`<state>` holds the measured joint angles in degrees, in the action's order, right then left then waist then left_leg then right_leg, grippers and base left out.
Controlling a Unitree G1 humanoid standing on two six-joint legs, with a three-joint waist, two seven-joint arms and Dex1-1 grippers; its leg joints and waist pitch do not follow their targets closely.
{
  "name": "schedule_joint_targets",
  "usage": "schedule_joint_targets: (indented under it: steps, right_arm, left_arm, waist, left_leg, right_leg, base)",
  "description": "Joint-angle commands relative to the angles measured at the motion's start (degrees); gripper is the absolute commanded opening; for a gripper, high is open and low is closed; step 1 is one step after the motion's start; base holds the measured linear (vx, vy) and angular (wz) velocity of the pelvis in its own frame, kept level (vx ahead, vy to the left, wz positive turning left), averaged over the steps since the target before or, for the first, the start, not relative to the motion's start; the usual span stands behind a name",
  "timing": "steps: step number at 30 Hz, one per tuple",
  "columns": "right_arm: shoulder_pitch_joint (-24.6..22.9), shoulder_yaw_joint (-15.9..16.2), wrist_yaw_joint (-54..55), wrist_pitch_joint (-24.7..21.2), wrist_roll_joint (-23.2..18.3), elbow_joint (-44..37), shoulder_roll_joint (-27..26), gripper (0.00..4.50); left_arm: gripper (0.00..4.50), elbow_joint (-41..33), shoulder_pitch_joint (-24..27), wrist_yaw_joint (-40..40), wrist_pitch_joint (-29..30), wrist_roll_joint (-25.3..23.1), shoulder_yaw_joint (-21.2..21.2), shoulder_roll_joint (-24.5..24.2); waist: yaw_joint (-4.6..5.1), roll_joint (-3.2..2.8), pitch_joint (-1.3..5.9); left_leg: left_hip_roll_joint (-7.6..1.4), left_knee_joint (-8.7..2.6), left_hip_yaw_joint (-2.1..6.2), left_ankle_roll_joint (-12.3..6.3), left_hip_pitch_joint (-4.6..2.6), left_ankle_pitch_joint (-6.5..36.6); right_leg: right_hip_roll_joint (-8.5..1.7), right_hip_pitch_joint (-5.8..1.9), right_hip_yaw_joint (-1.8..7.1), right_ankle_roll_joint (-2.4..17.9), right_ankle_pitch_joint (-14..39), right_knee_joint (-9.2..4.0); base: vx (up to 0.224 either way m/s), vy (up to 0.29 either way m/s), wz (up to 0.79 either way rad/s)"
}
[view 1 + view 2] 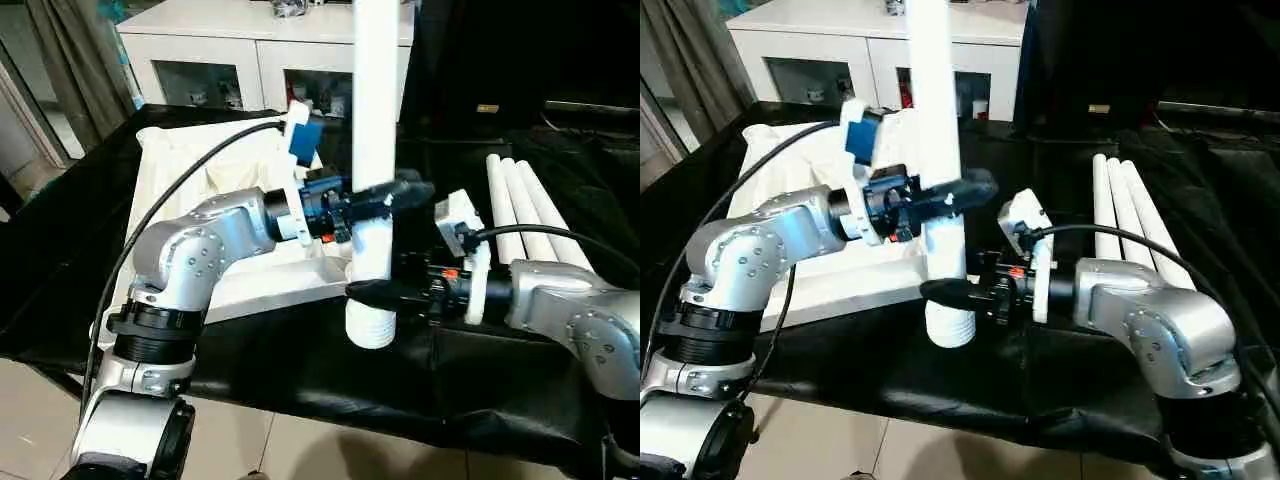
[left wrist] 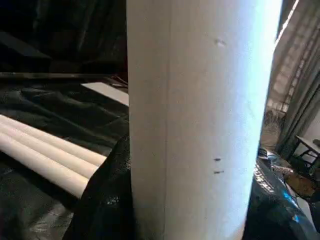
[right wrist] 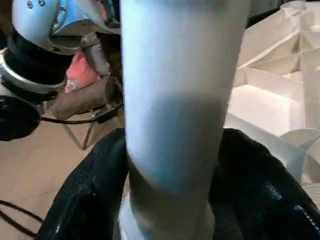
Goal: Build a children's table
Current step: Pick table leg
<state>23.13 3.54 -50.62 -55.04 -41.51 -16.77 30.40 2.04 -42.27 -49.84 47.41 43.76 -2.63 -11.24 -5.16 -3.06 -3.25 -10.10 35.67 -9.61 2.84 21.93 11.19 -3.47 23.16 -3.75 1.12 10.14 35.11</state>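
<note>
A black-draped work table [image 1: 300,370] filled the room's foreground, with a white glass-door cabinet [image 1: 250,60] against the far wall and pale floor tiles at the near edge. Over the table's near middle stood one white leg [image 1: 375,150], held upright with its ribbed threaded end pointing down, hanging clear of the cloth as far as I could judge. The left gripper [image 1: 385,197] was clamped on it from the left, higher up the tube, while the right gripper [image 1: 385,292] closed round it lower down, just above the threads, its black fingers [image 3: 260,190] wrapping both sides in the right wrist view. Two holds at different heights looked meant to keep the long tube from tipping while one hand passed it to the other or turned it toward its socket. To the left and farther back lay the tabletop [image 1: 190,170], upside down so its ribbed underside and corner sockets faced up, ready to take legs. On the right, three spare legs [image 1: 525,210] lay side by side, touching, well apart from the grippers and out of the way until needed.
</note>
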Motion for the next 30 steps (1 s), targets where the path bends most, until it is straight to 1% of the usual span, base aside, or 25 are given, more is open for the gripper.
schedule_joint_targets:
  steps: [1, 4, 7, 8, 9, 13, 19, 23, 24, 25, 26, 28, 29, 30]
  right_arm:
    - [-0.16, 0.51, -0.77, -1.34, -1.43, -1.12, 0.58, 2.88]
    - [-0.43, 0.75, -1.19, -1.86, -2.16, -1.26, 0.67, 2.88]
    - [-0.72, 1.07, -1.44, -1.93, -2.30, -1.34, 0.74, 2.88]
    - [-0.76, 1.11, -1.44, -1.93, -2.27, -1.34, 0.72, 2.88]
    - [-0.77, 1.21, -1.45, -1.92, -2.15, -1.25, 0.70, 2.88]
    - [-0.89, 1.52, -1.22, -1.88, -1.98, -1.07, 0.59, 2.88]
    - [-0.86, 2.26, -0.50, -1.21, -1.23, -0.51, -0.12, 2.88]
    - [-0.87, 2.10, -0.09, -0.78, -1.08, -0.41, -0.61, 2.88]
    - [-0.80, 2.02, 0.06, -0.68, -1.05, -0.33, -0.72, 2.71]
    - [-0.80, 2.02, 0.06, -0.68, -1.05, -0.33, -0.72, 2.61]
    - [-0.74, 1.87, 0.15, -0.56, -1.09, -0.28, -0.78, 2.61]
    - [-0.65, 1.76, 0.20, -0.45, -1.13, -0.21, -0.74, 2.41]
    - [-0.58, 1.63, 0.25, -0.42, -1.20, -0.17, -0.71, 2.29]
    - [-0.46, 1.39, 0.35, -0.39, -1.27, -0.04, -0.72, 2.29]
  left_arm:
    - [1.86, -0.95, -0.94, -0.72, -0.46, -0.43, -0.54, -0.65]
    - [1.86, -0.96, -0.95, -0.86, -0.55, -0.67, -0.73, -0.51]
    - [1.86, -0.93, -0.98, -1.00, -0.56, -0.83, -0.87, -0.43]
    - [1.86, -0.96, -0.98, -1.06, -0.53, -0.84, -0.93, -0.44]
    - [1.86, -0.95, -1.02, -1.11, -0.51, -0.82, -0.98, -0.44]
    - [1.86, -1.25, -1.05, -1.07, -0.28, -0.47, -1.11, -0.26]
    - [1.86, -1.45, -0.99, -1.10, 0.03, -0.08, -0.99, 0.17]
    - [1.86, -1.51, -0.98, -1.58, 0.25, 0.04, -1.14, 0.03]
    - [1.86, -1.53, -0.99, -1.72, 0.30, 0.04, -1.22, -0.05]
    - [1.86, -1.53, -0.99, -1.72, 0.30, 0.04, -1.22, -0.05]
    - [1.86, -1.61, -0.94, -1.89, 0.42, 0.09, -1.32, -0.17]
    - [1.86, -1.67, -0.85, -2.13, 0.48, 0.06, -1.47, -0.33]
    - [1.86, -1.73, -0.76, -2.34, 0.59, 0.04, -1.56, -0.43]
    - [1.86, -1.85, -0.60, -2.65, 0.73, 0.07, -1.70, -0.58]
  waist:
    - [-0.25, 0.91, 4.38]
    - [-0.25, 1.01, 4.39]
    - [-0.27, 0.99, 4.36]
    - [-0.27, 0.99, 4.37]
    - [-0.29, 0.84, 4.37]
    - [-0.28, 0.94, 4.40]
    - [-0.31, 0.78, 4.39]
    - [-0.28, 0.81, 4.41]
    - [-0.26, 0.84, 4.41]
    - [-0.29, 0.73, 4.42]
    - [-0.29, 0.77, 4.44]
    - [-0.29, 0.75, 4.44]
    - [-0.31, 0.63, 4.42]
    - [-0.27, 0.67, 4.44]
  left_leg:
    - [-2.22, -3.65, 0.76, -2.51, -0.43, 3.91]
    - [-2.23, -3.65, 0.73, -2.47, -0.46, 3.93]
    - [-2.21, -3.65, 0.74, -2.25, -0.42, 3.99]
    - [-2.22, -3.65, 0.74, -2.27, -0.41, 3.90]
    - [-2.22, -3.65, 0.77, -2.21, -0.42, 3.92]
    - [-2.18, -3.62, 0.75, -2.34, -0.36, 3.57]
    - [-2.22, -3.64, 0.78, -2.18, -0.40, 3.95]
    - [-2.21, -3.64, 0.79, -2.17, -0.38, 3.92]
    - [-2.21, -3.65, 0.80, -2.17, -0.36, 3.87]
    - [-2.21, -3.64, 0.81, -2.19, -0.39, 3.90]
    - [-2.22, -3.63, 0.79, -2.16, -0.41, 3.86]
    - [-2.22, -3.65, 0.79, -2.15, -0.42, 3.76]
    - [-2.26, -3.66, 0.81, -2.09, -0.45, 3.95]
    - [-2.26, -3.65, 0.81, -2.10, -0.46, 4.00]
  right_leg:
    - [-4.16, -3.53, 2.64, 9.05, 13.76, -4.27]
    - [-4.17, -3.49, 2.63, 8.90, 14.33, -4.35]
    - [-4.18, -3.50, 2.61, 8.67, 14.98, -4.37]
    - [-4.18, -3.48, 2.62, 8.64, 14.85, -4.38]
    - [-4.18, -3.47, 2.61, 8.66, 14.82, -4.35]
    - [-4.13, -3.52, 2.60, 8.87, 13.93, -4.28]
    - [-4.18, -3.51, 2.58, 9.03, 14.22, -4.34]
    - [-4.15, -3.53, 2.59, 8.95, 14.01, -4.30]
    - [-4.15, -3.54, 2.59, 8.97, 13.90, -4.27]
    - [-4.16, -3.51, 2.59, 9.04, 13.89, -4.28]
    - [-4.16, -3.53, 2.60, 9.13, 13.62, -4.28]
    - [-4.15, -3.53, 2.59, 9.23, 13.39, -4.27]
    - [-4.16, -3.51, 2.60, 9.34, 13.37, -4.23]
    - [-4.16, -3.52, 2.60, 9.35, 13.30, -4.23]
  base:
    - [0.000, 0.000, 0.00]
    - [0.000, 0.000, 0.00]
    - [0.000, 0.000, 0.00]
    - [0.000, 0.000, 0.00]
    - [0.000, 0.000, 0.00]
    - [0.000, 0.000, 0.00]
    - [0.000, 0.000, 0.00]
    - [0.000, 0.000, 0.00]
    - [0.000, 0.000, 0.00]
    - [0.000, 0.000, 0.00]
    - [0.000, 0.000, 0.00]
    - [0.000, 0.000, 0.00]
    - [0.000, 0.000, 0.00]
    - [0.000, 0.000, 0.00]
